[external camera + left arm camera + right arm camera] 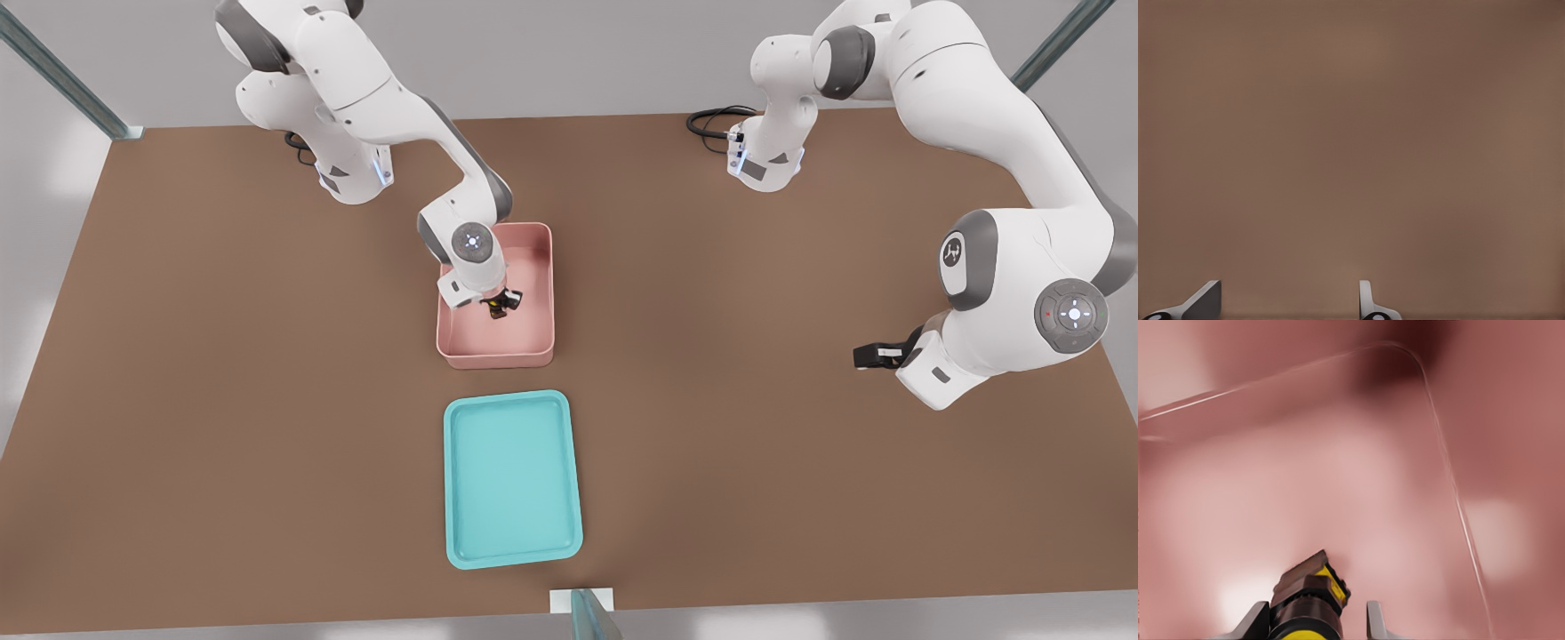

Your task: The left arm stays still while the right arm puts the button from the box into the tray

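The pale pink box (544, 293) stands mid-table, and the turquoise tray (511, 480) lies nearer the front edge, just below it in the front view. My gripper (500, 304) reaches down inside the box. In the right wrist view the gripper (1315, 613) has its fingers drawn in around the button (1308, 593), a dark stub with yellow parts, tilted between them. Behind it spreads the pink floor of the box (1338, 473). From the front, the button (494, 308) is a small dark and yellow speck at the fingertips.
The brown table (222, 400) extends widely around both containers. The parked arm (1005, 293) hangs over the front view's right side, far from the box. A black cable (711, 120) lies at the back.
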`<action>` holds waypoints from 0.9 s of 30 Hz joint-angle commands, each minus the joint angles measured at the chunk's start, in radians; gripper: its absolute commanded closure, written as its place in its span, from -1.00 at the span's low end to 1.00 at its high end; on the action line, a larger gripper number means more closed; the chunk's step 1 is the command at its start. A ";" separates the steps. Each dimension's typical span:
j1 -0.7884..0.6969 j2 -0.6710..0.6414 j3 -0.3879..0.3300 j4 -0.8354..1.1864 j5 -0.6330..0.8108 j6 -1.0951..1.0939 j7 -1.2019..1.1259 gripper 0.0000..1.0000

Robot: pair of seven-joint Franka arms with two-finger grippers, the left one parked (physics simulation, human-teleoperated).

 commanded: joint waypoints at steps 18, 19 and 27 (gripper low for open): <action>-0.049 -0.111 -0.025 0.231 0.000 -0.328 0.080 0.15; -0.066 -0.105 -0.023 0.275 0.000 -0.339 0.079 0.15; -0.138 0.200 -0.089 0.818 -0.017 -0.581 0.069 0.15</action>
